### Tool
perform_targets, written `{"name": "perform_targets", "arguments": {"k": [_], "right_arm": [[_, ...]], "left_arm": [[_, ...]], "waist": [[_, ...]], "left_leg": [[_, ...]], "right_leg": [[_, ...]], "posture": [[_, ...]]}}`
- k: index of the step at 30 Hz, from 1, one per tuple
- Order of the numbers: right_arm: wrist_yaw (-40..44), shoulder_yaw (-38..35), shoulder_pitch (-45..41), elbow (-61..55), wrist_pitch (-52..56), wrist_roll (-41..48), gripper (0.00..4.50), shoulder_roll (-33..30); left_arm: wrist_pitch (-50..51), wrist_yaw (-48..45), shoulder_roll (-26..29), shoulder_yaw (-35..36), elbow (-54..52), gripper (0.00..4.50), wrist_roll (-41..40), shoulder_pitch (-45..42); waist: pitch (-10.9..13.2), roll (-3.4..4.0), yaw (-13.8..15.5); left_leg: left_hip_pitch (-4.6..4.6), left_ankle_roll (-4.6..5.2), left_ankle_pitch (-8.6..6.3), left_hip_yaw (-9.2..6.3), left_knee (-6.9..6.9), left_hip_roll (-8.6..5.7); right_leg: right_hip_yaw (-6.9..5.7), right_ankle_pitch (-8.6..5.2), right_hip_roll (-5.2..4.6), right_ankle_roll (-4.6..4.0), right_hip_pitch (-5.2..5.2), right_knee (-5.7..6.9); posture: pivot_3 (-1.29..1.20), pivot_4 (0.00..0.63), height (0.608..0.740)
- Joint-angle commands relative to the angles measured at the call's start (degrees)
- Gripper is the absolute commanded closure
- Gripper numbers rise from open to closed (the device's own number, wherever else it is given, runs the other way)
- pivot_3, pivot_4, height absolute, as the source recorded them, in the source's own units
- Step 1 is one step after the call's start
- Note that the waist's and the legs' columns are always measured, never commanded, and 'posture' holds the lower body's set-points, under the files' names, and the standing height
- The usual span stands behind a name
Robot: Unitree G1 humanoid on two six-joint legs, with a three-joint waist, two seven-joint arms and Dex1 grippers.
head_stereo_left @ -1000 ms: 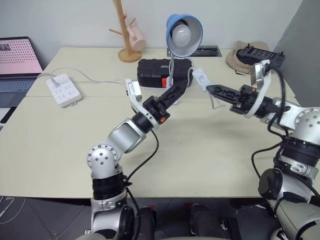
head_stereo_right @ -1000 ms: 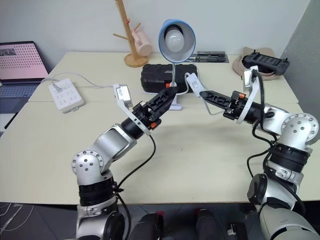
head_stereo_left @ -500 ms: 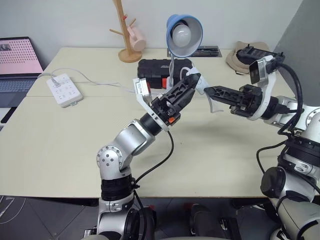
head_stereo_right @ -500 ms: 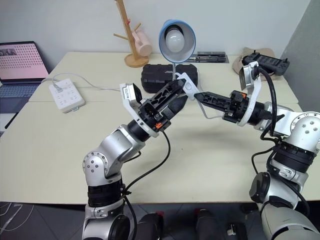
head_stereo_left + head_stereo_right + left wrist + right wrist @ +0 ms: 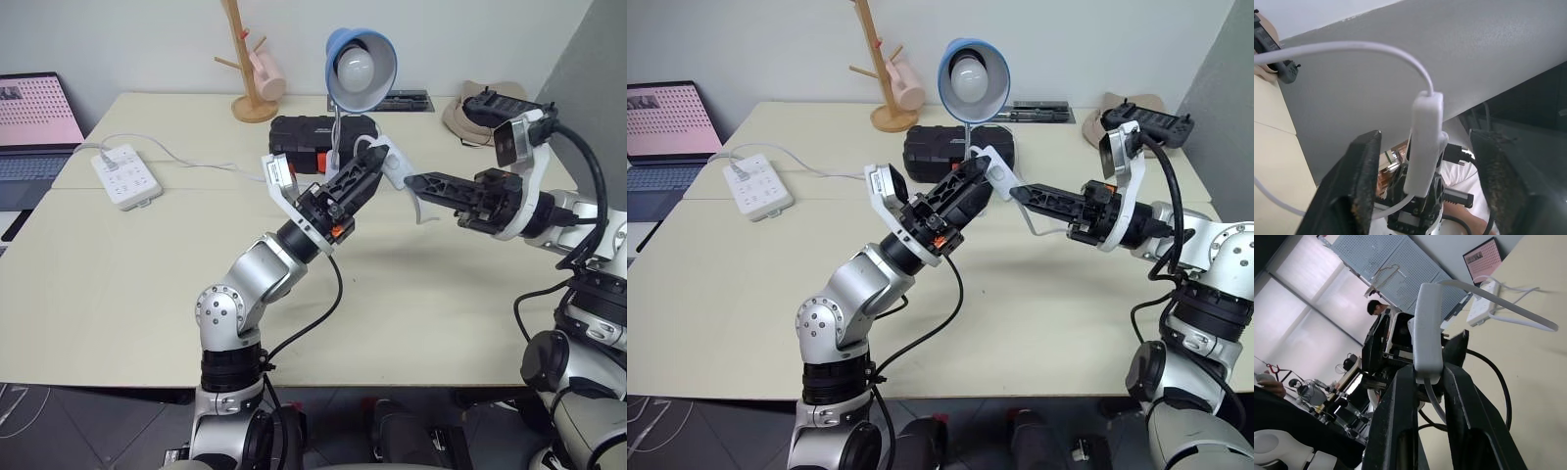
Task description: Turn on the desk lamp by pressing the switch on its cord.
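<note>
The right gripper [image 5: 1017, 193] is reaching in from the right above the tabletop [image 5: 118, 284], its jaws clenched on the cord [image 5: 419, 210] right at the end of the switch [image 5: 1428, 330], so the small white oblong is standing up out of the two black fingers [image 5: 1400, 421] in the right wrist view. The left gripper [image 5: 377, 157] is coming in from the left and lower side, pointing up and toward the right one, and the two are meeting in mid-air just in front of the desk lamp [image 5: 360, 67]. In the left wrist view the left jaws are standing apart on either side of the switch [image 5: 1424, 142], with a gap showing between each pad [image 5: 1365, 178] and the white body; they are not gripping it. The cord is looping away from the top of the switch and hanging down below the right gripper. The lamp is standing toward the back of the tabletop, its blue shade facing forward and its bulb unlit, just in front of a black case [image 5: 304, 137]. A white power strip [image 5: 124, 175] is lying well to the left, near a laptop [image 5: 34, 122], and a wooden rack [image 5: 247, 59] is rising behind the case
</note>
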Motion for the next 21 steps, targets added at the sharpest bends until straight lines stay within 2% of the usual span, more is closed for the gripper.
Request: {"name": "perform_targets", "arguments": {"k": [1, 6, 10, 21], "right_arm": [[-1.6, 0.6, 0.0, -0.9, -1.4, 4.9, 4.12, -0.7], [-4.0, 2.6, 0.9, -1.0, -3.2, 8.8, 4.12, -1.4], [-5.6, 4.2, 1.8, -1.0, -4.9, 11.9, 4.12, -2.5], [-9.4, 9.4, 5.1, -1.7, -11.1, 20.1, 4.12, -6.8]], "left_arm": [[-0.5, -0.4, 0.2, -0.9, -1.2, 2.23, -2.0, -1.5], [-0.6, -0.7, 0.7, -1.6, -1.5, 3.25, -2.0, -1.2], [-1.3, -0.6, 0.2, -1.9, -1.9, 3.79, -1.9, -0.5], [-2.2, -0.6, 0.9, -1.6, -2.0, 3.86, -3.2, 0.2]], "waist": [[0.0, 0.0, 0.0], [0.0, 0.0, 0.0], [0.0, -0.02, 0.0], [0.0, -0.05, 0.0]], "left_leg": [[0.0, 0.0, 0.0, 0.0, 0.0, 0.0], [0.0, 0.0, 0.0, 0.0, -0.01, 0.0], [-0.01, 0.0, 0.0, 0.0, -0.02, 0.0], [-0.03, 0.0, 0.0, 0.0, -0.03, 0.0]], "right_leg": [[0.0, 0.0, 0.0, 0.0, 0.0, 0.0], [0.0, 0.0, 0.0, 0.01, 0.0, -0.02], [-0.01, -0.01, 0.01, 0.01, 0.0, -0.03], [0.01, -0.02, 0.02, 0.04, 0.0, -0.07]], "posture": [[0.0, 0.15, 0.74], [0.0, 0.15, 0.74], [0.0, 0.15, 0.74], [0.0, 0.15, 0.74]]}}
